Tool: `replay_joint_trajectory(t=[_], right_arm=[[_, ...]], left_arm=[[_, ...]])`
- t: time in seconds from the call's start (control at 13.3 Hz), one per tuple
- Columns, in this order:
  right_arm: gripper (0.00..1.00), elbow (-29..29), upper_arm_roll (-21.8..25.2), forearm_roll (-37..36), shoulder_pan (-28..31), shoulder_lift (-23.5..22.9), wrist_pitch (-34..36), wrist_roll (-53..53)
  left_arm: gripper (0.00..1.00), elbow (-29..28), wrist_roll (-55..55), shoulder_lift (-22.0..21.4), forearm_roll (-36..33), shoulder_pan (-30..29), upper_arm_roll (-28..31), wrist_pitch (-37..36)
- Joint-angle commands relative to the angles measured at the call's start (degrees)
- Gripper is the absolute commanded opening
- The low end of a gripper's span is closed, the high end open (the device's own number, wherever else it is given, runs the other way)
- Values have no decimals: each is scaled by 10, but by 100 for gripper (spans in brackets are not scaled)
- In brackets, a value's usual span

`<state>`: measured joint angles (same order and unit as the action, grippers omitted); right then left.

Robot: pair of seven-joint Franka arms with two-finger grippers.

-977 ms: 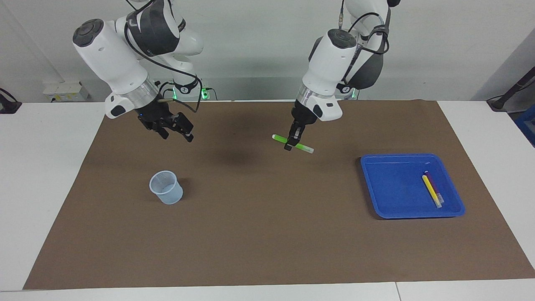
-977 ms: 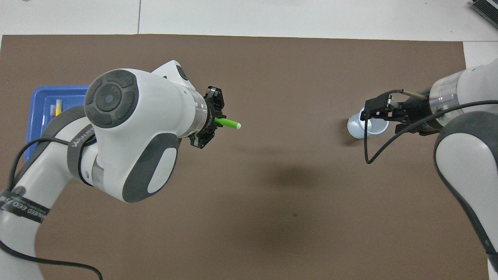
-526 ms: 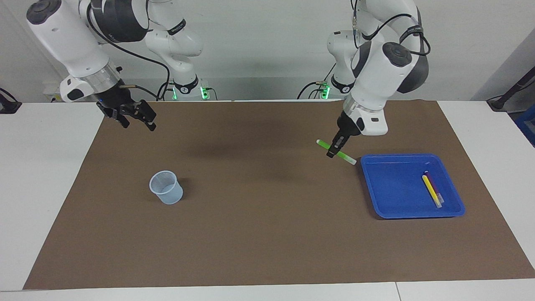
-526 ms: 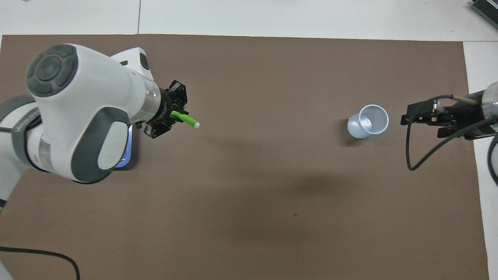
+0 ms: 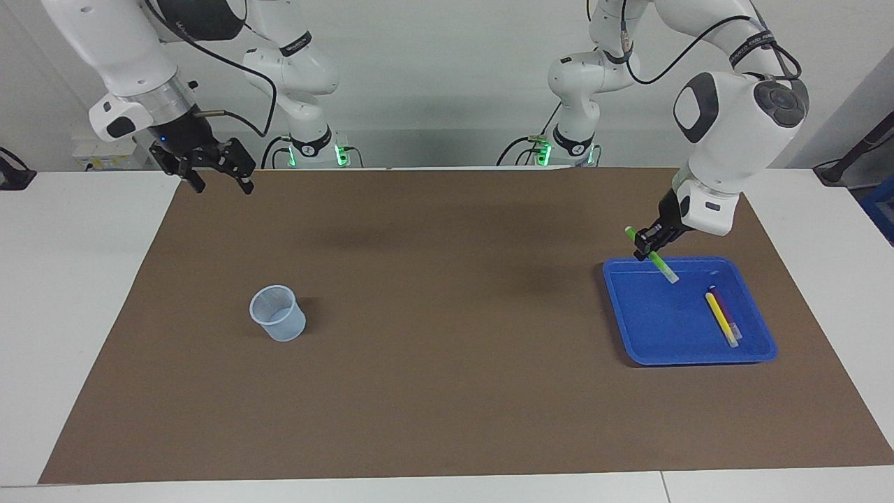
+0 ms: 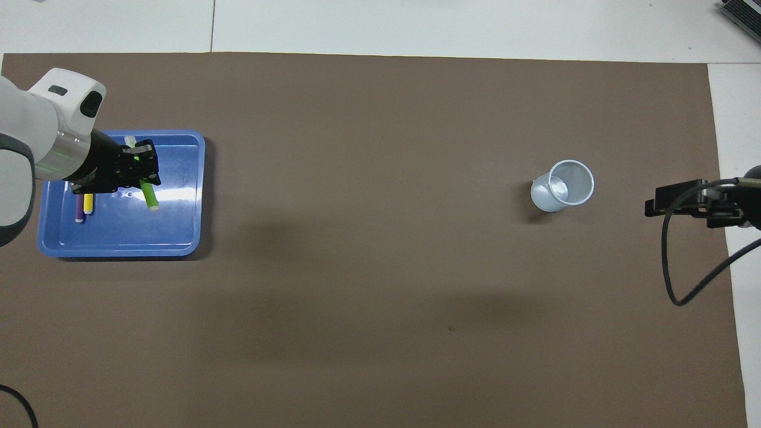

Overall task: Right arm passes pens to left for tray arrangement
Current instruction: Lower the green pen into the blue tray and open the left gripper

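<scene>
The blue tray (image 5: 649,325) (image 6: 172,229) lies at the left arm's end of the brown mat. In it, side by side, lie a yellow pen (image 5: 718,316) (image 6: 88,204) and a purple pen (image 5: 728,318) (image 6: 79,209). My left gripper (image 5: 646,246) (image 6: 141,169) hangs over the tray, shut on the green pen (image 5: 663,269) (image 6: 148,196), which slants down over the tray. My right gripper (image 5: 220,183) (image 6: 660,202) is open and holds nothing, raised over the mat at its own end.
A small translucent cup (image 5: 278,313) (image 6: 565,185) stands upright on the mat (image 5: 447,349) toward the right arm's end. White table surface borders the mat on all sides but the robots'.
The left arm swung from the mat's middle to over the tray, carrying the green pen. The right arm drew back and rose away from the cup, still open.
</scene>
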<state>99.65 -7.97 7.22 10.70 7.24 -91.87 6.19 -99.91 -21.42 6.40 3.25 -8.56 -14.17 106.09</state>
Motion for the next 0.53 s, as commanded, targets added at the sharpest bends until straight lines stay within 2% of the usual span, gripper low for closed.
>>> replay_joint_trajectory(t=[0.0, 0.15, 0.3, 0.45], right_arm=[[100, 12, -5, -13, -11, 18, 36, -14], [100, 12, -5, -19, -5, 19, 35, -14], [100, 18, -2, -19, -2, 20, 31, -13], [100, 26, 0, -23, 12, 25, 29, -21]], left_arm=[[0, -37, 109, -19, -45, -23, -3, 9], [0, -44, 165, -13, -91, -42, -4, 18], [0, -81, 211, -14, -102, -67, -4, 87], [0, -121, 209, -5, -102, -71, -3, 157]])
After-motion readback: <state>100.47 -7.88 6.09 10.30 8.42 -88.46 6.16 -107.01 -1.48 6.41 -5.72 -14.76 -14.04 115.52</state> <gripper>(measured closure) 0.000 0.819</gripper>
